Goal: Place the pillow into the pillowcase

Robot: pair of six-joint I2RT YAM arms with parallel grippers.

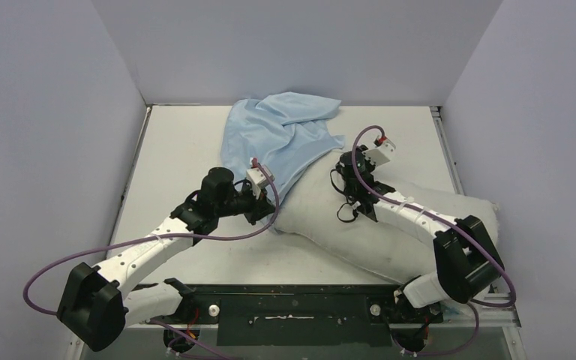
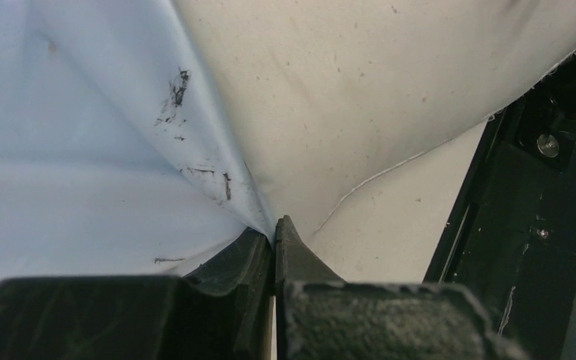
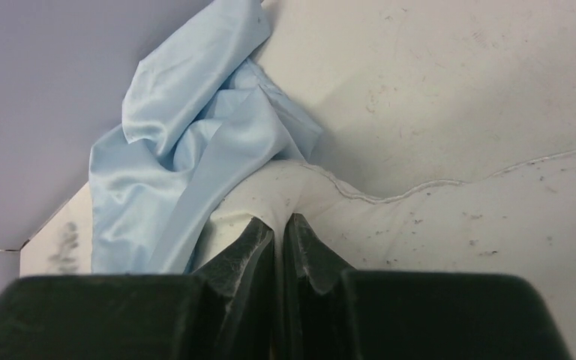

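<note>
Item 1, mounting: black base rail (image 1: 292,307) at the near edge, both my arms bolted to it, purple cables (image 1: 120,251) looping off each.

Item 2, surface: off-white table (image 1: 180,135), scuffed and speckled, shut in on three sides by plain pale lavender-grey walls (image 1: 292,45).

Item 3, the pillow (image 1: 345,240): plump, off-white. It lies slantwise from the near right corner toward the table's middle.

Item 4, my right gripper (image 3: 279,221): clenched on a raised tuck of pillow fabric, close to the pillow's far end.

Item 5, my left gripper (image 2: 274,225): pinched tight where the pillowcase meets the pillow, the blue folds drawn taut into my fingertips. I cannot tell whether pillow fabric is caught there too.

Item 6, the pillowcase (image 1: 285,127): light blue, limp and crumpled. It is heaped at the far middle against the back wall, its near edge draped over the pillow's far left end. I cannot tell whether that end is inside it.

Item 7, view notes:
- Only the overhead view shows the whole layout.
- Only the left wrist view shows dark smudges (image 2: 180,86) on the blue cloth.
- Both wrist views show the pillow's piped seam (image 3: 420,187) and its fine dark specks close up.
</note>
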